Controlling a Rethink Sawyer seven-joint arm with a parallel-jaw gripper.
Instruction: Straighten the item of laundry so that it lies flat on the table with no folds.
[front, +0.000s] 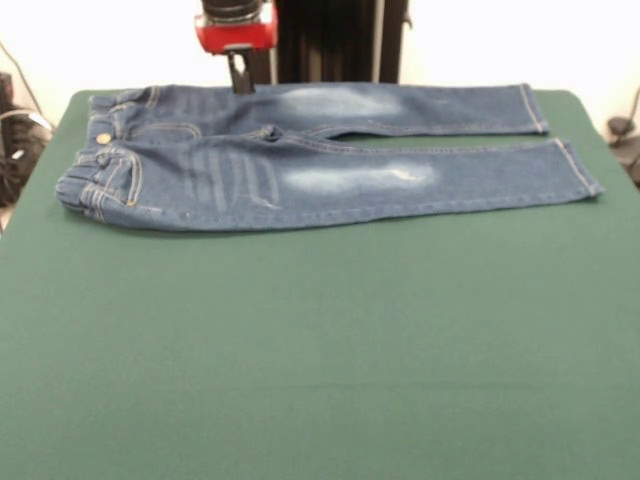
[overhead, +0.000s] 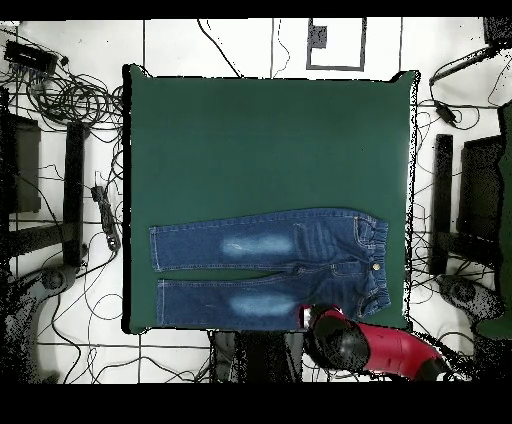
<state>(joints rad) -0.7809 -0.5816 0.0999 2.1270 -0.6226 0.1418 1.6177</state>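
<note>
A small pair of blue jeans (front: 320, 160) lies on the green tabletop (front: 320, 360). In the front view the jeans are at the far side of the tabletop, close to its back edge. The waistband (front: 95, 165) is on the left side of that picture and the 2 legs reach out to the right. The legs lie side by side, almost straight, with a thin strip of green showing between them near the ends. Each leg has 1 pale faded patch on the thigh. Orange stitching runs along the seams and pockets, and a small brass button (front: 103, 138) sits near the waistband. The waistband end looks bunched and puffy, not fully flat. The rest of the jeans looks smooth.

In the overhead view the jeans (overhead: 265, 265) lie near the bottom edge of the tabletop (overhead: 270, 140), with the waistband to the right. Most of the green top is bare.

The red and black arm (front: 236, 30) comes down at the back edge of the tabletop. Its gripper (front: 241, 75) is a dark piece just at the top edge of the jeans, near the upper leg's thigh. I cannot tell if the gripper is holding the cloth or let go. In the overhead view the arm (overhead: 375, 348) sits at the lower edge of the jeans.

Cables lie on the floor (overhead: 60, 60) around the table.
</note>
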